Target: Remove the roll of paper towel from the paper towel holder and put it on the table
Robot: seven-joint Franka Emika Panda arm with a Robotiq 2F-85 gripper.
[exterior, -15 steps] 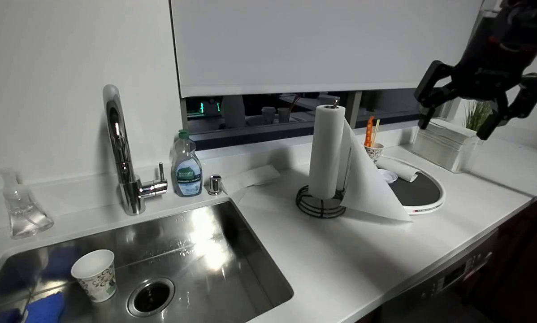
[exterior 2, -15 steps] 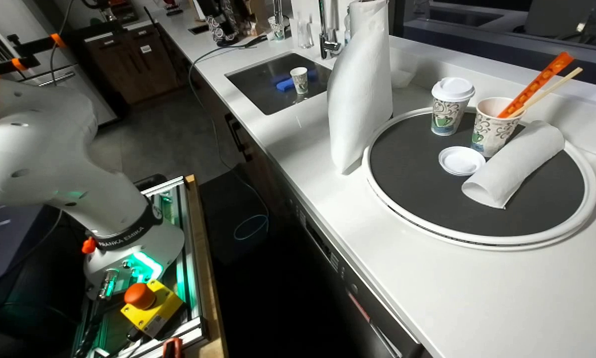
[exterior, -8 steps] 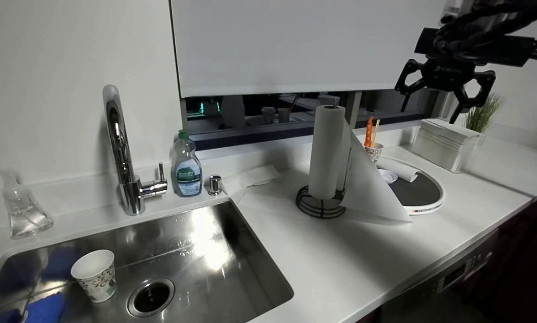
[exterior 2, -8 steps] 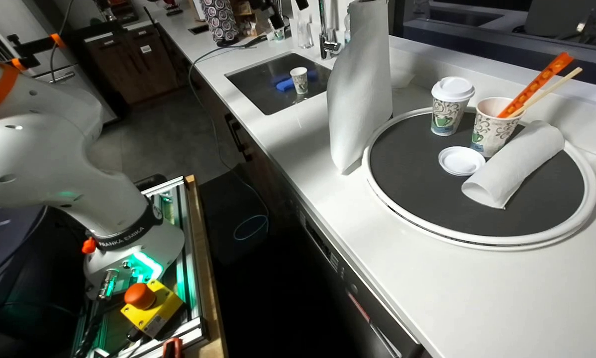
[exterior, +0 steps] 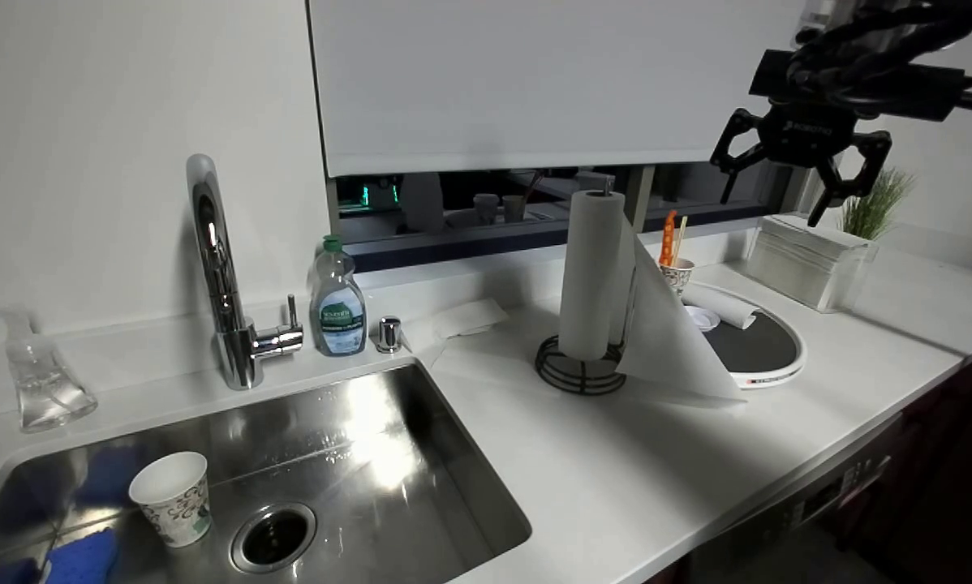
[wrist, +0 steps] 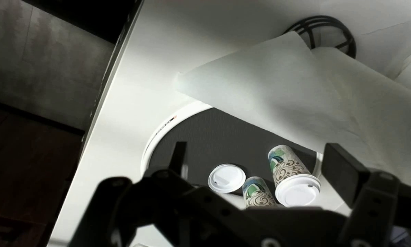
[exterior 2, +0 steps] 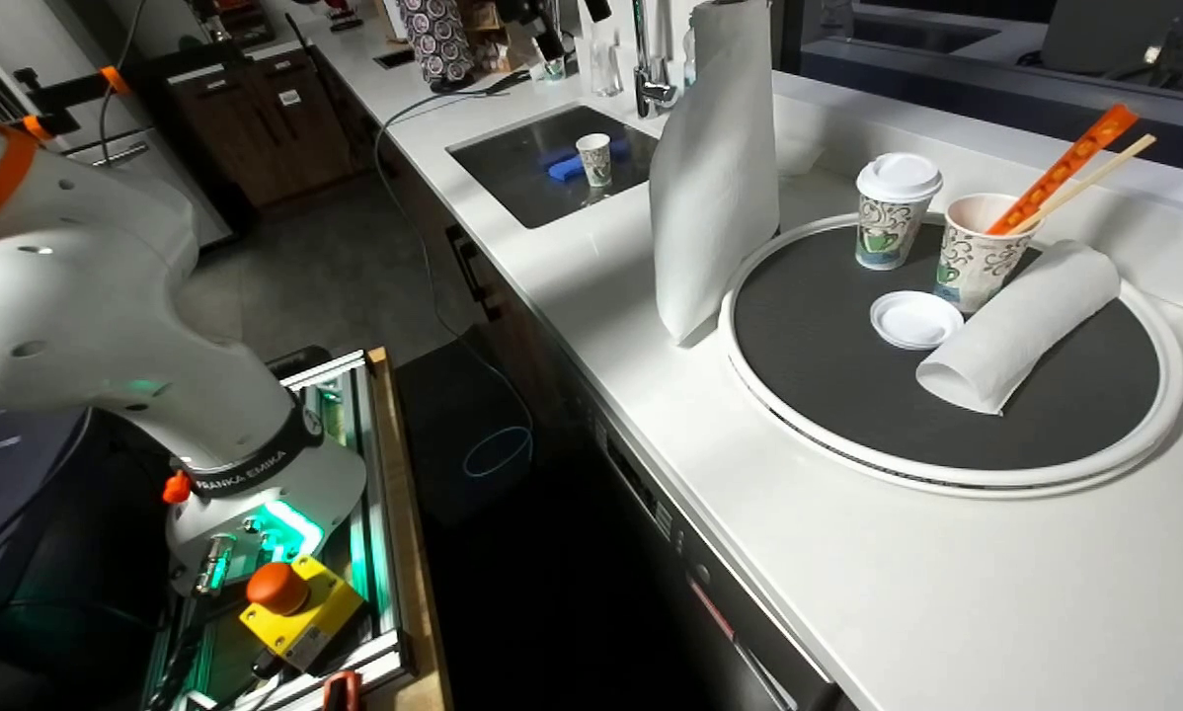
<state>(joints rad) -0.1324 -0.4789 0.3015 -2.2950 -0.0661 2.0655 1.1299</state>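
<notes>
The roll of paper towel [exterior: 587,276] stands upright on the paper towel holder [exterior: 581,380], whose dark ringed base and rod tip show. A loose sheet flares down from the roll's right side to the table [exterior: 583,454]. In an exterior view the sheet [exterior 2: 715,178] hides most of the roll and the holder. My gripper [exterior: 773,200] is open and empty, raised in the air to the right of the roll. In the wrist view the gripper [wrist: 256,151] has its fingers wide apart; the roll [wrist: 380,99] and holder base [wrist: 352,43] lie beyond them.
A round tray [exterior 2: 809,395] behind the roll carries a lidded cup [exterior 2: 893,212], a cup with sticks [exterior 2: 982,247], a lid [exterior 2: 915,319] and a curled paper [exterior 2: 1026,326]. A soap bottle [exterior: 340,312], tap [exterior: 222,284] and sink [exterior: 356,478] are left; a napkin box [exterior: 806,264] is right.
Between one second and half a second ago my gripper moved left and slightly up in an exterior view and turned, looking smaller. Since then it has barely shifted. The roll and holder have not moved.
</notes>
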